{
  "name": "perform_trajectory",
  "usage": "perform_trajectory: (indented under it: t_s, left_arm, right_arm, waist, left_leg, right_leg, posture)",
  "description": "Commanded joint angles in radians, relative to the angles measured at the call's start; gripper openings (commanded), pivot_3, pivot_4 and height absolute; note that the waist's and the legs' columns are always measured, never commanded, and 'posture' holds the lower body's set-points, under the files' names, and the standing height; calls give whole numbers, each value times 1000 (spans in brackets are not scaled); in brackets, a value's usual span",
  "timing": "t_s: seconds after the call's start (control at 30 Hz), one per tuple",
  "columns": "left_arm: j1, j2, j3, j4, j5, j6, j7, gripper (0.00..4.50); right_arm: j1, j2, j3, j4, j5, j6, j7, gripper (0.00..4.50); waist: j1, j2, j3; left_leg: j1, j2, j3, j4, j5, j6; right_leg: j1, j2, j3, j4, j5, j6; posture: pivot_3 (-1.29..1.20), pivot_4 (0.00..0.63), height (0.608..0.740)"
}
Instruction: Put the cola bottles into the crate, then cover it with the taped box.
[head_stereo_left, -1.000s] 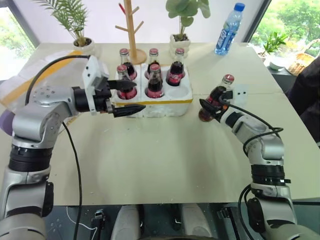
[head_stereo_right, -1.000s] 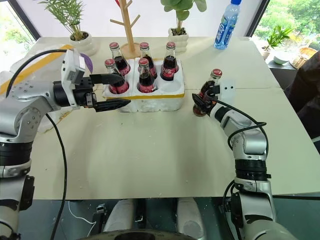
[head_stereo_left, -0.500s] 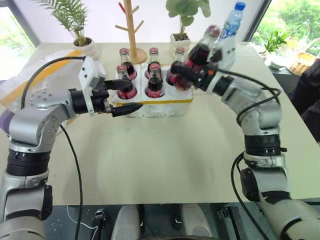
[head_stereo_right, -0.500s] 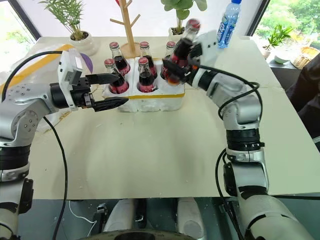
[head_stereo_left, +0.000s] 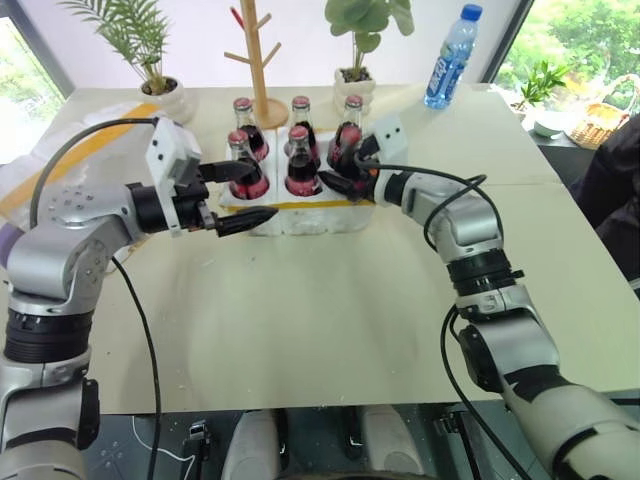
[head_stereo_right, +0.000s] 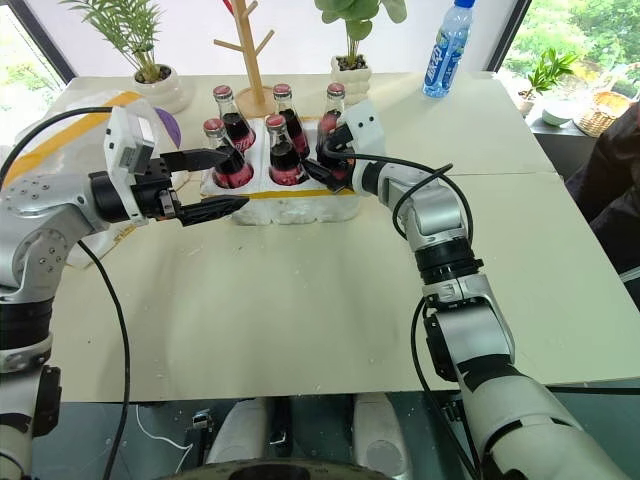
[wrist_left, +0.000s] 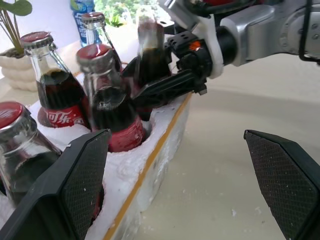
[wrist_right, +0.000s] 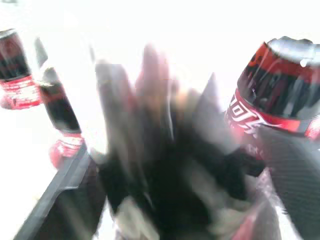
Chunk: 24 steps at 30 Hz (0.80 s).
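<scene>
The white foam crate (head_stereo_left: 310, 212) with a yellow band holds five red-capped cola bottles (head_stereo_left: 298, 165) upright in its wells. A sixth cola bottle (wrist_left: 150, 55), blurred, stands upright at the front right well. My right gripper (head_stereo_left: 345, 172) is around this bottle with its fingers (wrist_right: 292, 170) spread wide on either side of it. How deep it sits in the well is hidden. My left gripper (head_stereo_left: 245, 195) is open at the crate's front left corner, holding nothing. The taped box (head_stereo_left: 40, 165), white with a yellow band, lies at the far left, partly behind my left arm.
Behind the crate stand a wooden branch stand (head_stereo_left: 262, 60) and two potted plants (head_stereo_left: 160, 90) (head_stereo_left: 358, 75). A blue-capped water bottle (head_stereo_left: 447, 58) is at the back right. A person's dark sleeve (head_stereo_left: 612, 190) shows at the right edge.
My right arm swung left with a cola bottle from the table's right side to the crate's front right well, and its fingers spread apart. The left arm stayed in place.
</scene>
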<state>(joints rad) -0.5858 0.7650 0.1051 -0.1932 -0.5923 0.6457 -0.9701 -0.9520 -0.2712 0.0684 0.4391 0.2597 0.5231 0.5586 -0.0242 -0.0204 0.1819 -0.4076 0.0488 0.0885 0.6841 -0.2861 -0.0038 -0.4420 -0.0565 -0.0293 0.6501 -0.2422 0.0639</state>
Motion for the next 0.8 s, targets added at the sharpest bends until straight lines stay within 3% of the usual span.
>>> perform_trajectory:
  t_s: [0.03,0.27,0.4,0.5,0.67,0.8]
  left_arm:
    - [14,25,44,-40,-24,-2,-9,4500]
    - [38,65,158,-62,-67,34,44,4500]
    - [136,174,339,-145,-116,107,53,4500]
    - [269,251,477,-176,-98,129,29,4500]
    - [533,376,688,-108,-20,129,-142,4500]
    - [682,483,749,127,111,13,-288,4500]
  right_arm:
    - [-15,3,-33,-8,28,5,39,4447]
    - [55,-151,-154,-328,233,258,183,4447]
    - [110,-384,-216,-520,316,323,330,4447]
    - [101,-479,-261,-545,376,368,373,4447]
    - [57,-515,-251,-562,381,332,392,4447]
    - [39,-494,-224,-554,413,311,448,4447]
  waist:
    - [0,0,0]
    - [13,1,0]
    - [11,0,1]
    - [4,0,1]
    - [-7,1,1]
    - [-10,1,1]
  left_leg:
    - [0,0,0,0,0,0]
    - [-2,1,0,0,0,0]
    - [-2,0,0,0,-1,2]
    - [-1,0,0,-1,-2,3]
    - [1,2,2,-1,-1,2]
    - [1,1,2,-1,-1,1]
  right_leg:
    - [0,0,0,0,0,0]
    - [-1,-1,0,-1,0,0]
    - [-1,-4,-1,-2,0,1]
    - [0,-4,-1,-3,-1,1]
    - [-1,-1,0,-2,-1,-1]
    - [-2,-1,-1,-1,-2,-3]
  posture:
    - [0,150,740]
    - [0,150,740]
    - [0,150,740]
    - [0,150,740]
    - [0,150,740]
    - [0,150,740]
